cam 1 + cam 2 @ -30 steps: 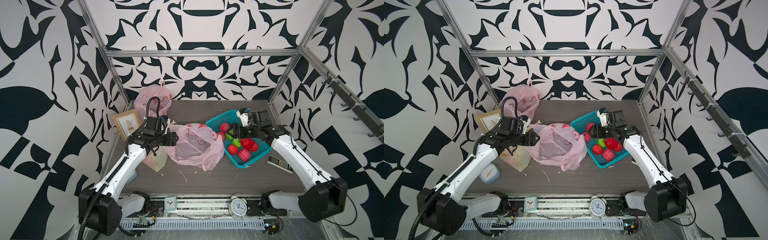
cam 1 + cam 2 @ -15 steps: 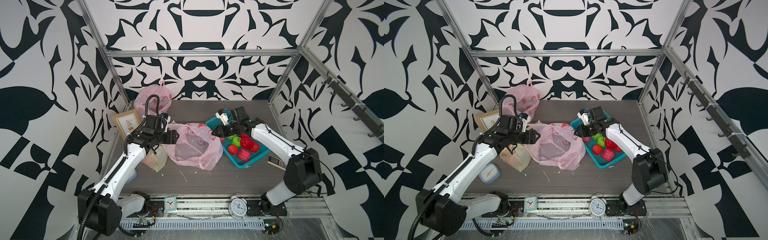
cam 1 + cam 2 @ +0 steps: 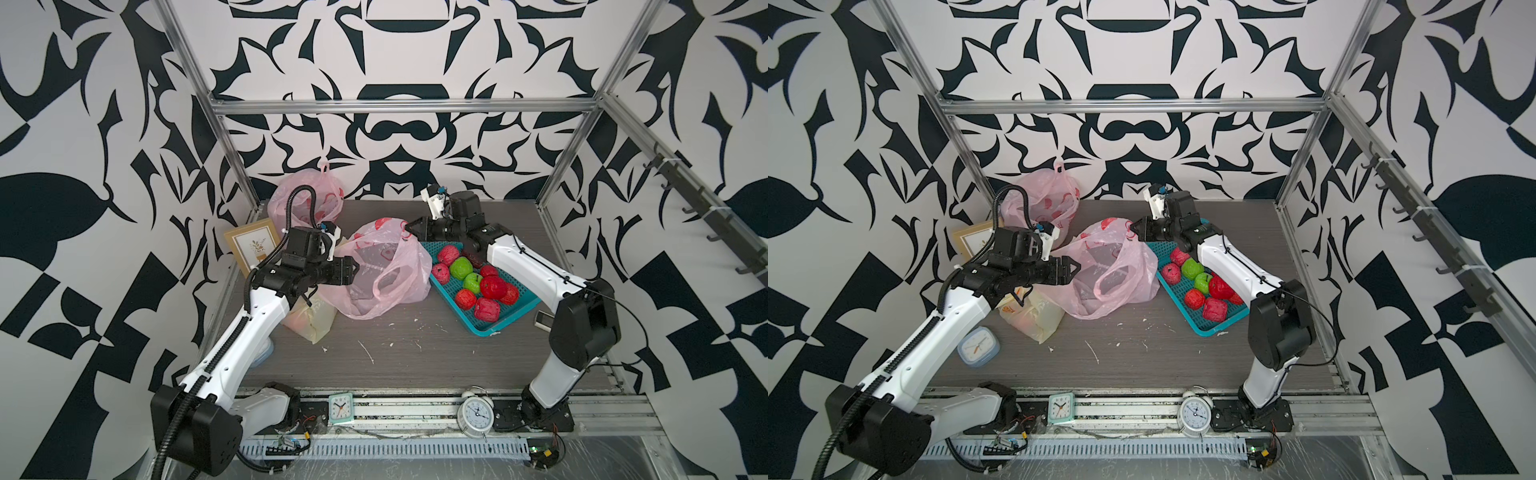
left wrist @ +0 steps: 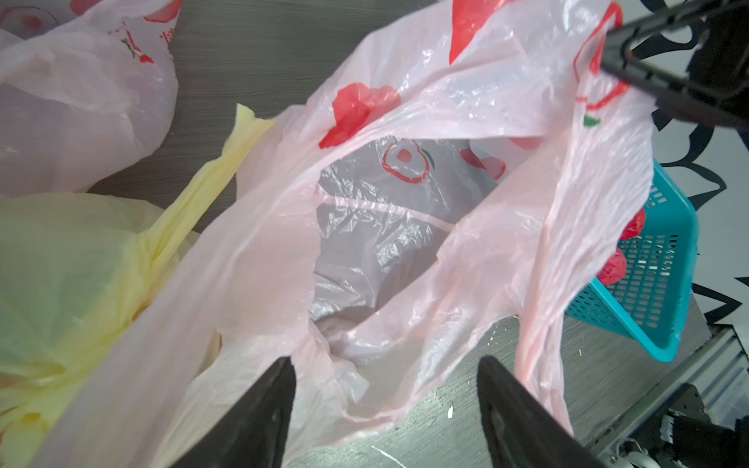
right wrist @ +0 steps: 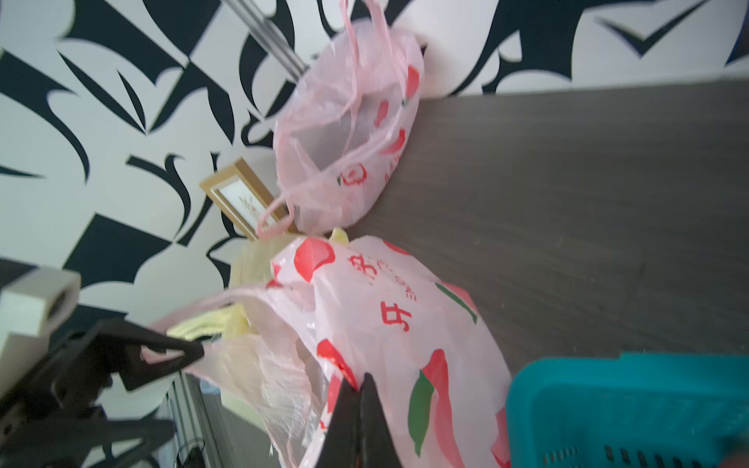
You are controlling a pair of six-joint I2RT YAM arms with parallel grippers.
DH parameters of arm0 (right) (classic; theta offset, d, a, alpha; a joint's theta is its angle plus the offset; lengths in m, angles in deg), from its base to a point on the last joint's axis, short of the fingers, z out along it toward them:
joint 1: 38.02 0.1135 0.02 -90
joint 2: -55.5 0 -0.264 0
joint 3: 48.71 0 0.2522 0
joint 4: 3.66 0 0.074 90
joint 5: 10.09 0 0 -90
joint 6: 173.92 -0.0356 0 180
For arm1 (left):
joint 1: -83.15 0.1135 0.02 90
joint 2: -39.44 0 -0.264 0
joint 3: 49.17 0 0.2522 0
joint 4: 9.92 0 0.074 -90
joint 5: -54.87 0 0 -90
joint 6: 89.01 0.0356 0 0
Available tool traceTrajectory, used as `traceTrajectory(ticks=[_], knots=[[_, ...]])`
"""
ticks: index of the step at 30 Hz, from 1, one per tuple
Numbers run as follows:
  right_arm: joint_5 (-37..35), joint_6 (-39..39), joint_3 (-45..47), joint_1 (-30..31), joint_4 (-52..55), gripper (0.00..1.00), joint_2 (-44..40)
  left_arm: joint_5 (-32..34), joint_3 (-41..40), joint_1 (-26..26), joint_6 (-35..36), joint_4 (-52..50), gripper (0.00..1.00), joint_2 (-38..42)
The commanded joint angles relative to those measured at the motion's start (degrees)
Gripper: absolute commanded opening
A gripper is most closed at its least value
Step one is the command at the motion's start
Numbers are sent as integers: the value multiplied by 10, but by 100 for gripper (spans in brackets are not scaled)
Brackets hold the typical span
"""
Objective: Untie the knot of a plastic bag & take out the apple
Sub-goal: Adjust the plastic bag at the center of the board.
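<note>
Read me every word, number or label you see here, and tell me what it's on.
"开": red print on the middle pink bag; the character beside it and the small Latin line are too blurred to read.
Round alarm clock, square clock, blue clock: numerals too small to read.

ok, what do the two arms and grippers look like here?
White link shells, black joint housings on both. The left arm carries a ribbed black cable conduit; the right arm a thin black wire. The left gripper and right gripper: black, pointed triangular fingers, white camera mount behind each.
</note>
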Motion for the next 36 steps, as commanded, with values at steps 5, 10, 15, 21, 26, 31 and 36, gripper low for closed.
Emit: traceTrajectory(ticks=[5, 10, 15, 21, 26, 31, 36], knots=[[-98, -79, -90, -6, -188, 0, 51, -3, 16, 2, 1, -10, 75, 21], [-154, -83, -145, -10, -186, 0, 115, 1, 9, 2, 2, -9, 75, 24], [-154, -65, -225, -10, -65, 0, 203, 2, 6, 2, 4, -11, 75, 27], [-174, -17, -257, -9, -20, 0, 262, 1, 12, 2, 3, -14, 75, 29], [-193, 46, -334, -9, 57, 0, 297, 45, 12, 2, 5, -30, 75, 42], [-215, 96, -333, -9, 73, 15, 268, 137, -19, 2, -6, -18, 75, 95], [-226, 148, -342, -9, 113, 34, 236, 187, -52, 2, -20, 32, 81, 188]])
